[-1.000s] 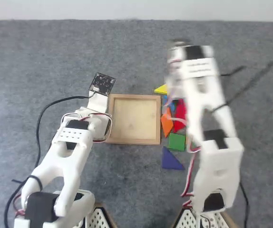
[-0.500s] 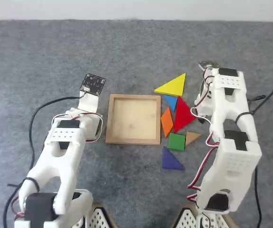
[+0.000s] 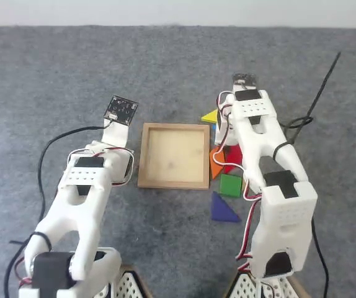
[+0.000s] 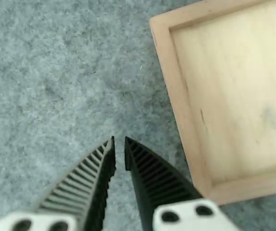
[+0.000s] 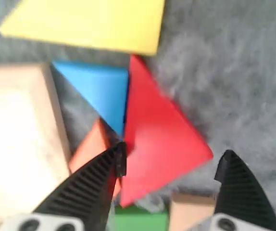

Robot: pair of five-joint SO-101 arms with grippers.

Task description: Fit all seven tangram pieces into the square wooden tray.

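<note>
On grey carpet [image 4: 51, 67], left pincer [image 4: 119, 140] together beside wooden tray [image 4: 179, 103], right pincer [image 5: 174, 154] apart over red triangle [image 5: 152, 127].

We can read no text, number, label or sign here. The wooden tray [image 3: 173, 182], the coloured pieces [image 3: 230, 185] and the white arms [image 3: 282, 211] bear no print that we can make out.
</note>
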